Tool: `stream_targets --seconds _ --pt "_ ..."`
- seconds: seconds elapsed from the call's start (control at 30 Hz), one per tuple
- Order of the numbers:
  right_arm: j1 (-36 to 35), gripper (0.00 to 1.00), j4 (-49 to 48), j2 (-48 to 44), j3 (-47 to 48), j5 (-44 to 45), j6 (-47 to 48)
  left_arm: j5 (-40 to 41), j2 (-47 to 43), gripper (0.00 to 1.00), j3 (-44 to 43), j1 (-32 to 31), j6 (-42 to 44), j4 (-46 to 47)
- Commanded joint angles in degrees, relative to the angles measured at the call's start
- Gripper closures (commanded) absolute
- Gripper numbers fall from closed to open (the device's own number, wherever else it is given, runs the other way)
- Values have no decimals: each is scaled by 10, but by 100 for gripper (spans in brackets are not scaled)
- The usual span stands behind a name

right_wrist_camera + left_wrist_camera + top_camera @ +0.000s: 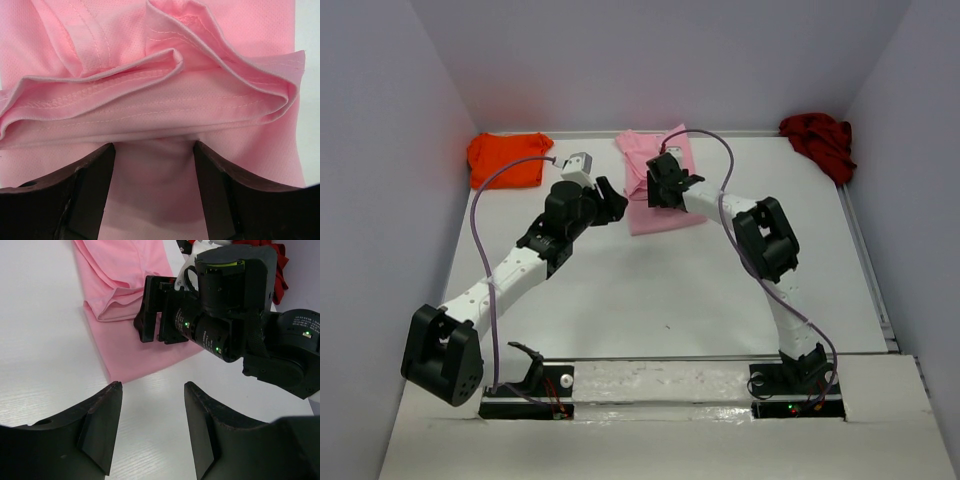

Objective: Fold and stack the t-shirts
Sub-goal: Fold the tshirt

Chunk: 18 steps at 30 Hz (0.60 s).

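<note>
Cloth of the soft light pink t-shirt (pixel 665 218) is lying partly folded at the far middle of the white table (pixel 650 300), with its layered hems bunching into ridges in the right wrist view (pixel 160 100). The right gripper (pixel 653 188) is pressing down onto this shirt near the middle of its width. Its dark fingers (pixel 90 195) are standing spread apart, with pink fabric running between them and a thick fold sitting just beyond the tips. They are not pinching the cloth.

The left gripper (pixel 613 205) is hovering just beside the shirt's left edge, over bare table. Its jaws are spread wide and holding nothing (pixel 152 425). From the left wrist, the right gripper (pixel 150 310) is showing on the pink cloth (pixel 135 347), and small green lights are glowing on the black body behind it.

The bright orange t-shirt (pixel 505 158) is sitting folded in the far left corner, well apart from both arms. The dark red t-shirt (pixel 817 142) is lying crumpled in the far right corner, and an edge of it is peeking past the right arm in the left wrist view (pixel 281 270).
</note>
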<state>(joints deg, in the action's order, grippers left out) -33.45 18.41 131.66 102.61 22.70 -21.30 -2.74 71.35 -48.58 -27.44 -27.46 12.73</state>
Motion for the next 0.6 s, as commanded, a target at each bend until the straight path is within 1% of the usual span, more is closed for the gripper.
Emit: stream_targets --seconds 0.0,0.07,0.1,0.2,0.23,0.3,0.37,0.5,0.57 --pt "-3 30 13 17 49 14 13 -11 -7 38 7 -4 6 28" --pt "-3 30 19 22 59 13 13 -17 -2 38 13 -8 -7 35" --pt "-3 30 20 22 60 12 13 -26 4 38 29 -14 -17 60" --pt "-3 30 22 13 51 9 7 -45 61 39 37 -16 -57 86" --pt "-3 30 22 5 38 7 0 -51 95 40 38 -16 -74 106" --pt "-3 30 22 -10 15 3 -10 -50 133 40 36 -16 -87 127" --pt "-3 30 18 -30 -25 -1 -20 -44 153 40 31 -16 -100 147" --pt "-3 32 -5 -62 -86 -23 -45 -47 199 41 2 -17 -96 149" --pt "-9 32 -27 -80 -141 -28 -60 -46 212 41 -3 -17 -94 149"
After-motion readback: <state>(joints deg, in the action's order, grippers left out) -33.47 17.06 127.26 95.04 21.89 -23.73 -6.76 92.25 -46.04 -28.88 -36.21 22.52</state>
